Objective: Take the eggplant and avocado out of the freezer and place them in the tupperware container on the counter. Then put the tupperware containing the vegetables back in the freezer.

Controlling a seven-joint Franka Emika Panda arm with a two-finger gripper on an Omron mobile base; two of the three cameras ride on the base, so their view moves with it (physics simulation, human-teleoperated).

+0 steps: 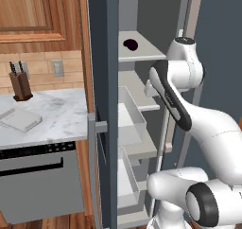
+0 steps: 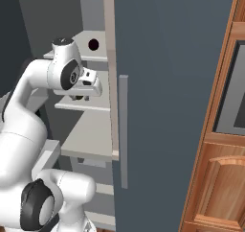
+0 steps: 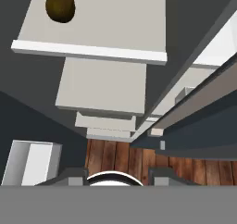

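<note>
1. One freezer (image 1: pixel 109 81) stands open, with its light grey shelves and two pale door bins (image 1: pixel 132 124) visible in the left base view.
2. One eggplant (image 1: pixel 130 44), dark purple, lies on an upper shelf, near the middle of its width.
3. One avocado (image 3: pixel 60 6), olive-brown, sits on a shelf in the hand view, near that shelf's corner.
4. One tupperware container (image 1: pixel 21 119) lies flat on the bench (image 1: pixel 56 114), left of the freezer.
5. One knife block (image 1: pixel 21 87) stands farther back on the bench.
6. One gripper (image 2: pixel 79 98) hangs inside the freezer over a middle shelf; its fingers are apart, and nothing is seen between them.
</note>
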